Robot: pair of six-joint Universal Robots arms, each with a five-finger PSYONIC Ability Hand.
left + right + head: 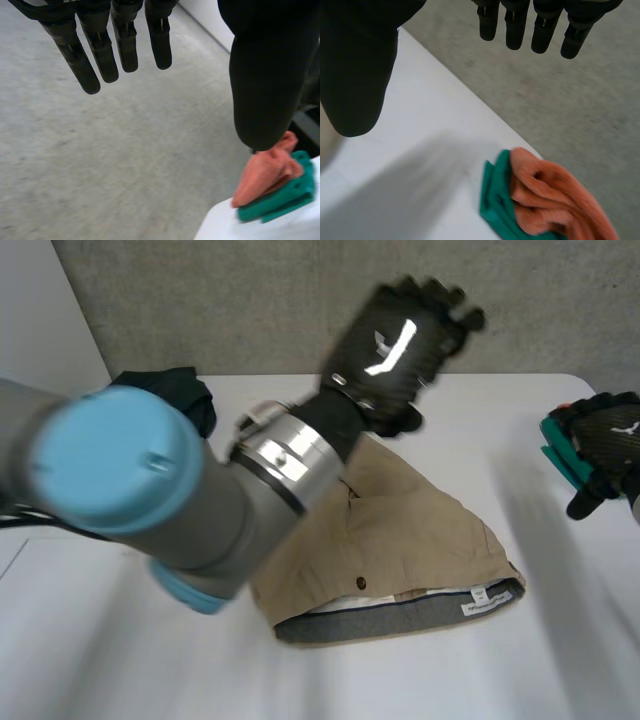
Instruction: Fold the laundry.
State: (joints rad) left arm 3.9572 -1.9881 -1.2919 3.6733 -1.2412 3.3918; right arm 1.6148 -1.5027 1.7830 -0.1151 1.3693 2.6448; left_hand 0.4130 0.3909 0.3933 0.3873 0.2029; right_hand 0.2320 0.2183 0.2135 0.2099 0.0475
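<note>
Tan shorts (410, 530) lie folded in the middle of the white table (560, 660), grey waistband toward the front. My left hand (395, 345) is raised high above their far edge, open and holding nothing; its wrist view shows straight fingers (125, 45) and the thumb (265, 85) apart. At the table's right edge my right hand (605, 445) hovers open over a green cloth (550, 455). In the right wrist view that hand (520, 22) is above a green cloth (495, 200) with an orange cloth (555, 200) lying on it.
A dark garment (180, 395) lies bunched at the back left of the table. The orange cloth (265, 172) on the green cloth (285, 197) sits at the table's right corner. My left arm (150, 480) crosses the front left. A grey wall stands behind.
</note>
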